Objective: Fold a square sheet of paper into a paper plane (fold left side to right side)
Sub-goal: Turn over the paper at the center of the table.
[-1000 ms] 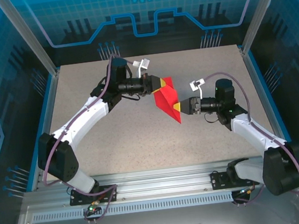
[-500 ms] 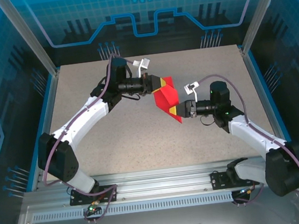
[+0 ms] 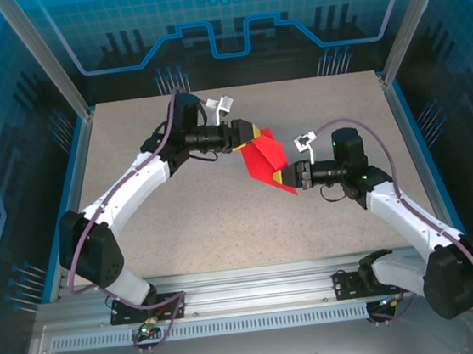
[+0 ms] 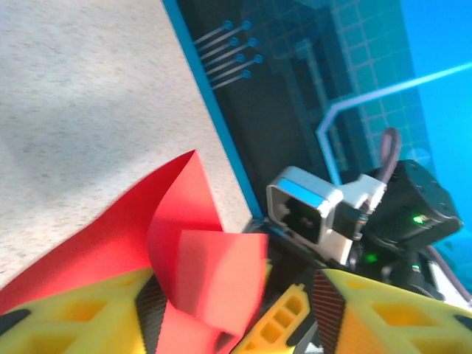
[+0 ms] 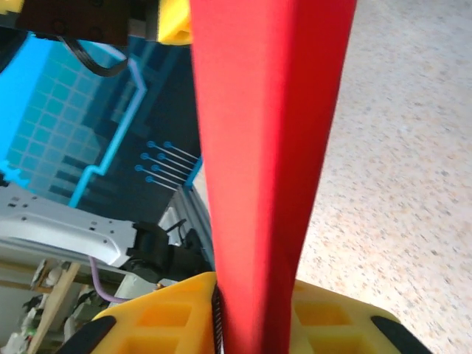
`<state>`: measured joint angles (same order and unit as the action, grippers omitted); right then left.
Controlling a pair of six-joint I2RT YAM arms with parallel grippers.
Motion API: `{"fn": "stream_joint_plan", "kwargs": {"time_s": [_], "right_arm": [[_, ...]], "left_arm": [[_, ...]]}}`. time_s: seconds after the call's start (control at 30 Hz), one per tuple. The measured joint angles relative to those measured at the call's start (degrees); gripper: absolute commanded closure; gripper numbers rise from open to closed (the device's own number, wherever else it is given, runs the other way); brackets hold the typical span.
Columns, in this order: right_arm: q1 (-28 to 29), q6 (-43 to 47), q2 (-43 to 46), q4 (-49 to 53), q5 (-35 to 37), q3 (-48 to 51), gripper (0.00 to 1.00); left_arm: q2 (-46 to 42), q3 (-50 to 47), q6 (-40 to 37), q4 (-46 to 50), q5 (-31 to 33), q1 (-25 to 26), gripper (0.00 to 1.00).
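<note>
The red paper sheet, creased into a pointed shape, is held up off the worktop, over its middle and a little toward its right half. It slants from a broad upper edge nearer the worktop's far side down to a sharp tip nearer the worktop's front.

The right end effector is pressed together on that lower tip. In the right wrist view its two yellow fingers sit tight against either face of the red strip, which rises straight out of the pinch.

The left end effector is at the sheet's upper edge, on the side toward the worktop's left half. Its jaws stand spread. In the left wrist view the yellow fingers are well apart, and a curled flap of the sheet lies loose in the gap, close by one finger and clear of the other. Whether the flap touches that nearer finger I cannot tell. Beyond the gap are the right arm's white wrist camera and the worktop's blue rim.
</note>
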<state>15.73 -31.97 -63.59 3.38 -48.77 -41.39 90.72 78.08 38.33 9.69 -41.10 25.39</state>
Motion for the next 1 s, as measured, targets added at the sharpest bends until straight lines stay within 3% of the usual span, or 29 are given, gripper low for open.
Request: {"fn": "stream_joint_plan", "kwargs": {"time_s": [0.17, 0.3, 0.57, 0.73, 0.87, 1.0], "right_arm": [[2.4, 10.0, -0.1, 15.3, 10.8, -6.5, 0.8], [10.3, 17.2, -2.8, 26.7, 25.3, -14.7, 0.8], [32.1, 23.7, -22.4, 47.8, 68.1, -33.7, 0.79], [39.7, 25.5, -36.7, 58.0, 90.2, -41.9, 0.79], [42.1, 28.0, -43.9, 61.4, 99.8, -43.8, 0.77], [43.1, 29.9, -50.7, 62.4, 105.1, -45.5, 0.76]], "left_arm": [[-5.8, -2.9, -4.2, 8.0, 7.7, -3.2, 0.32], [-13.0, -5.1, -7.4, 14.1, 18.4, -3.7, 0.31], [-29.6, -15.6, -8.0, 18.7, 38.2, -3.7, 0.26], [-34.4, -17.3, -7.6, 20.9, 46.0, -3.7, 0.23], [-36.0, -17.6, -7.2, 21.4, 49.3, -3.7, 0.22], [-36.1, -18.3, -7.2, 21.4, 50.6, -3.7, 0.22]]}}
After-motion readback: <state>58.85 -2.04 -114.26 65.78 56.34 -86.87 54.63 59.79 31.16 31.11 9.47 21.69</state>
